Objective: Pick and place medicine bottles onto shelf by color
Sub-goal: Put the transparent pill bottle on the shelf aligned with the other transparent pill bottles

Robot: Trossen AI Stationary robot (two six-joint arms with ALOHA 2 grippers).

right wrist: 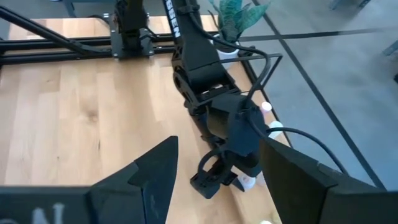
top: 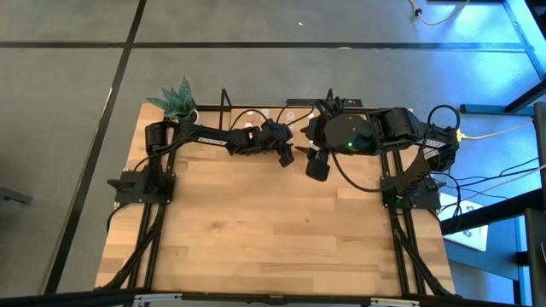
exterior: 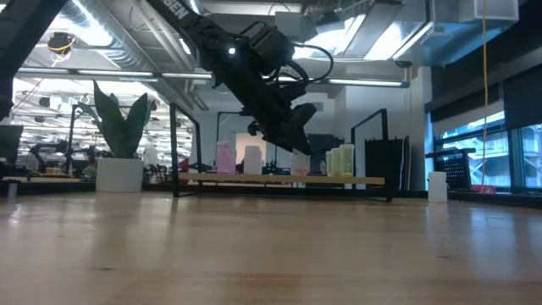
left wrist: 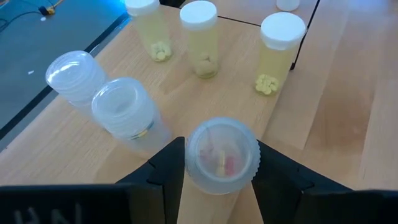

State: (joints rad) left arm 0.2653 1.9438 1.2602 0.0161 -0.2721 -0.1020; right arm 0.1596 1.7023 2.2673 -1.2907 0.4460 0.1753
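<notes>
While the light butcher-block table [top: 281, 230] takes up most of the overhead shot, all the action is crammed along its far edge, where the shelf [exterior: 284, 180] sits, a low pale-wood board with thin black rod framing. Behind the shelf the room is an open workshop with bright ceiling lights, windows and a white pot with a spiky green plant [exterior: 118, 135] standing beside the shelf's end.

The left gripper [left wrist: 217, 180] is right over the shelf with its dark fingers either side of a clear ribbed-cap bottle [left wrist: 221, 155] with pinkish pills inside. The bottle stands upright, long axis vertical, cap toward the camera, and the fingers look only loosely closed around it, so I honestly can't tell if it's gripped.

Two more clear-capped bottles [left wrist: 121, 109] stand just beside it, and three yellowish bottles with white caps [left wrist: 202, 37] stand upright further along the shelf.

The right gripper [right wrist: 214, 171] hangs near the shelf with fingers about half open, holding nothing.
</notes>
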